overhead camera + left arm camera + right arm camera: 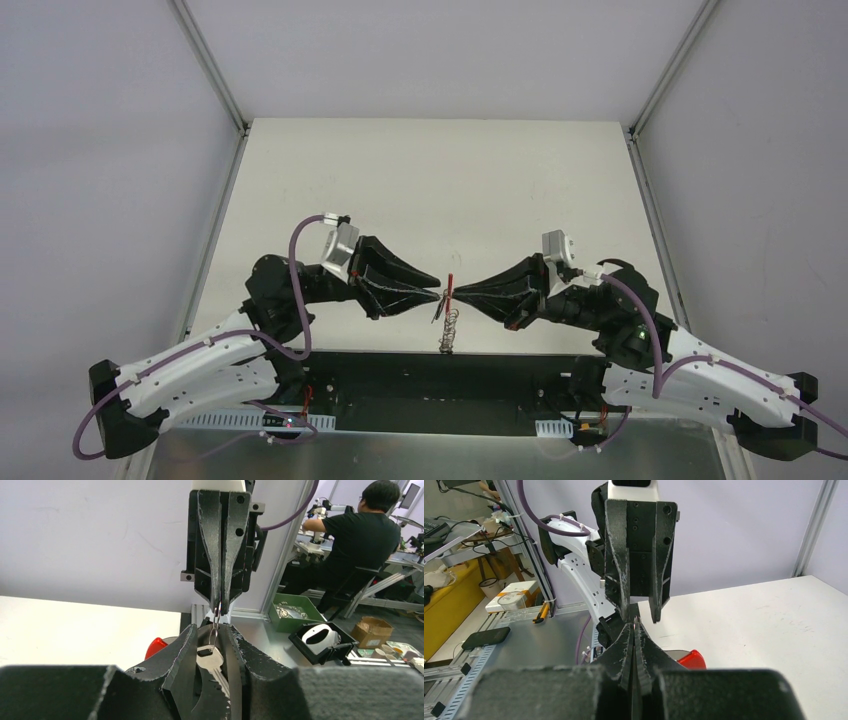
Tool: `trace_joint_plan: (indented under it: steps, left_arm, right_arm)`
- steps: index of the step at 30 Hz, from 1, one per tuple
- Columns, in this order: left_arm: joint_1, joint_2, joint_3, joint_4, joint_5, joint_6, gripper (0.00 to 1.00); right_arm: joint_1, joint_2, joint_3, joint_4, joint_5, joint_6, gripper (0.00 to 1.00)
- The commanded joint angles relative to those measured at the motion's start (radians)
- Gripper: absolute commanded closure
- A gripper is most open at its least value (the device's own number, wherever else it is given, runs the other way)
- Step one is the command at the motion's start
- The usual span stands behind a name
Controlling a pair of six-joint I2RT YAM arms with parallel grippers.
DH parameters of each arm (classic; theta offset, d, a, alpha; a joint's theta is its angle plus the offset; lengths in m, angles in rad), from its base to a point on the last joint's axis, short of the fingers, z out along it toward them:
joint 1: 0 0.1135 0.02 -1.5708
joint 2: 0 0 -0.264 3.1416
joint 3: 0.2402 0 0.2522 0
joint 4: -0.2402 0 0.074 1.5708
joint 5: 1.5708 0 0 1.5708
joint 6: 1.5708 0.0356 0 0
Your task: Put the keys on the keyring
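My two grippers meet tip to tip above the near middle of the table. The left gripper (212, 630) is part open around a small silver key (212, 661), which lies between its fingers with the blade pointing back at the camera. A thin wire loop (214, 632) of the keyring passes through the key's dark head slot. It runs up into the tips of the right gripper (218, 609), which is shut on it. The red tag (156, 646) pokes out beside the left finger, and the same tag (691, 659) shows in the right wrist view. More wire loops (449, 330) dangle below the tips.
Beyond the near table edge, a metal shelf carries a green bin (292, 612) and a black box (322, 641). A phone (485, 637) and a yellow cutter (541, 614) lie on the plate (534, 640) by the left arm's base. Frame posts (215, 75) flank the white table (430, 190).
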State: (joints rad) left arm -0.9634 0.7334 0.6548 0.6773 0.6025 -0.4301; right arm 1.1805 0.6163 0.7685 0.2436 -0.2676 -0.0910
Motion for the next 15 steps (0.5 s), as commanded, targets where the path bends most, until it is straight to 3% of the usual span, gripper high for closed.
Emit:
trace_joint_plan:
  steps: [1, 15]
  left_arm:
    - [-0.011, 0.035, 0.037, 0.072, 0.057, -0.023, 0.74]
    - [-0.011, 0.054, 0.037, 0.115, 0.08, -0.046, 0.74]
  right_arm:
    - [0.0, -0.003, 0.019, 0.096, 0.018, -0.018, 1.0]
    - [0.001, 0.004, 0.019, 0.103, 0.024, -0.032, 1.0]
